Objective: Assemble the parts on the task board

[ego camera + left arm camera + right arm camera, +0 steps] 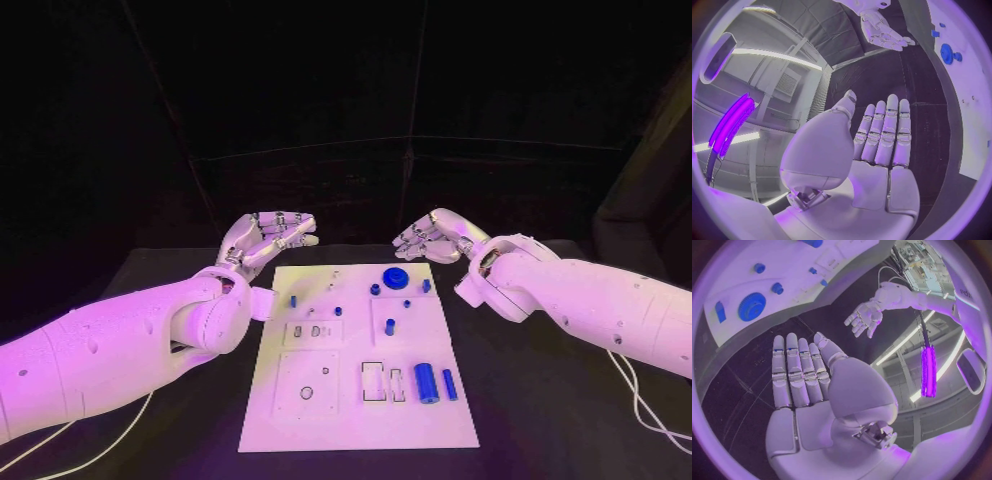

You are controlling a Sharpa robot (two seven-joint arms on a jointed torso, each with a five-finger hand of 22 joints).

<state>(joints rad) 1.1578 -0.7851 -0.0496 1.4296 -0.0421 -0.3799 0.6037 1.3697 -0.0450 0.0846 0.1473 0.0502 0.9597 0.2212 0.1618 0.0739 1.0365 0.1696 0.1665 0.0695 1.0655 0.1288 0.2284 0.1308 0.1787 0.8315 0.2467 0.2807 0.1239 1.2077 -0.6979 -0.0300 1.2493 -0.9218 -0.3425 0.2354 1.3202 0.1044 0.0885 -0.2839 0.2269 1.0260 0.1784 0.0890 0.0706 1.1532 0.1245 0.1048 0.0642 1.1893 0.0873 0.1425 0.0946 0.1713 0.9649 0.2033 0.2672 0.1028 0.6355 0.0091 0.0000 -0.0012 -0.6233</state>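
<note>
Fingers straight and empty on both the left hand [268,238] and right hand [434,236], hovering beyond the task board's [281,420] far edge, so assembly looks unstarted; next, reach the blue parts [427,382] lying on it.

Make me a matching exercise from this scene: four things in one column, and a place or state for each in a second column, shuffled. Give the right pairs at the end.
Things
1. left hand
2. right hand
3. large round blue part
4. big blue cylinder

Places or states
A. lies on the task board near its front right
B. open, past the board's far left corner
C. sits at the board's far edge
D. open, past the board's far right corner

Pairs: 1-B, 2-D, 3-C, 4-A
</note>
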